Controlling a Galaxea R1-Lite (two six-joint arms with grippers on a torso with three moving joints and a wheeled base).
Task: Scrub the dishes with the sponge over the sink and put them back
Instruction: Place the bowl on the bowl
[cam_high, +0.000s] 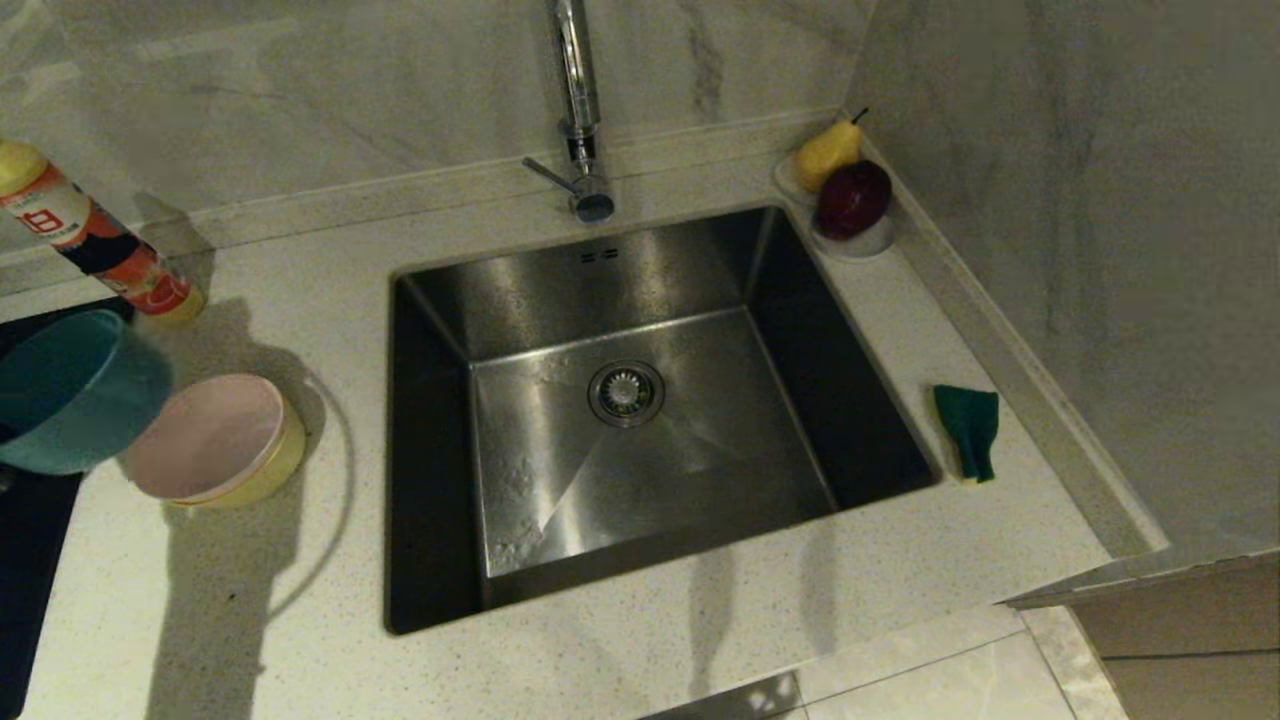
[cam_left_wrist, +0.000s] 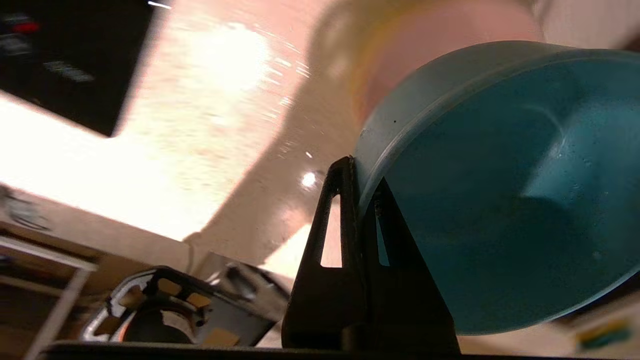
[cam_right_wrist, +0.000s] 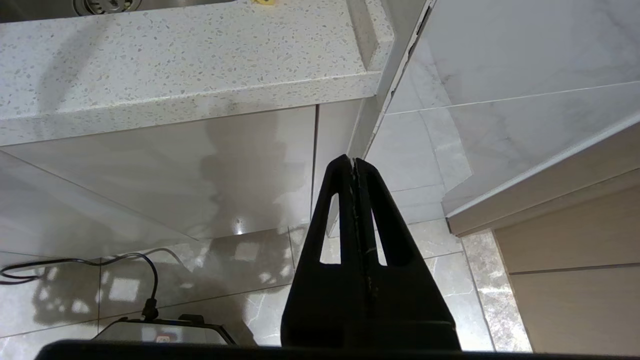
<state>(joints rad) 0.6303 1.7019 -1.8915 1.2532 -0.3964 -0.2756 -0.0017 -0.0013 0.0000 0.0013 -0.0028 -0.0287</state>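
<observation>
We pinched the rim of the blue bowl (cam_left_wrist: 500, 200) in our left gripper (cam_left_wrist: 361, 172), left of the sink (cam_high: 640, 400); our right gripper (cam_right_wrist: 355, 165) hung parked, fingers pressed together.

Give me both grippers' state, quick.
Left gripper: shut on the blue bowl rim.
Right gripper: shut, empty, parked in front of the counter.

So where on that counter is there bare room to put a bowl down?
The widest bare stretch of counter lies in front of the sink, below the pink bowl nested in the yellow bowl. A narrower strip runs between the sponge and the fruit dish. The far left is crowded: stacked bowls, a bottle, and the blue bowl held by the left gripper.
</observation>
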